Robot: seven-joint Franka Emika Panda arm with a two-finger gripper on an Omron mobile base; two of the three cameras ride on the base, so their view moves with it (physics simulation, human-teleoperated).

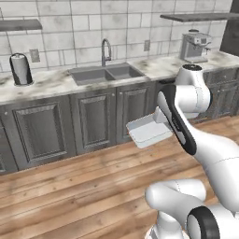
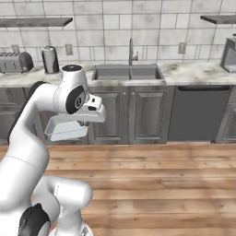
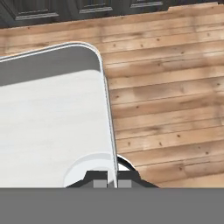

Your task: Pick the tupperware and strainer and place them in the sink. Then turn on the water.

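The fingers [image 3: 112,183] are pinched tight on the thin rim of the tupperware [image 3: 52,127], one on each side of its wall. The pale container [image 1: 148,129] hangs from the hand in mid-air, roughly level, above the wooden floor [image 1: 70,186] and in front of the dark cabinet doors [image 1: 95,119]. Beyond and above it, the sink [image 1: 105,73] sits in the marble tabletop [image 1: 46,84] with its curved faucet [image 1: 106,50] behind the basins.
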